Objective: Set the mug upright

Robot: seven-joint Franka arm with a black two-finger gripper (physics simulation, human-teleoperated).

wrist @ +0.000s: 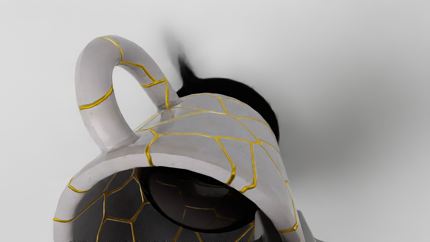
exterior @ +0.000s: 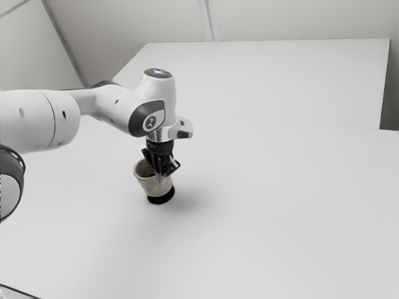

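Note:
My gripper (exterior: 163, 172) points down at the mug (exterior: 153, 184) in the exterior view, shut on the mug's wall near its rim. The mug is a pale cup with gold veins; it stands tilted, its mouth leaning toward the exterior view's left, over a dark shadow. In the wrist view the mug (wrist: 208, 124) shows its looped handle, its rim and its dark inside. One finger of the gripper (wrist: 282, 228) is inside the mouth and the other outside, with the wall between them. Whether the base touches the table cannot be told.
The white tabletop (exterior: 274, 212) extends around the mug. Behind it stands another pale surface (exterior: 268, 81), with grey walls beyond. The arm comes in from the exterior view's left, above the table.

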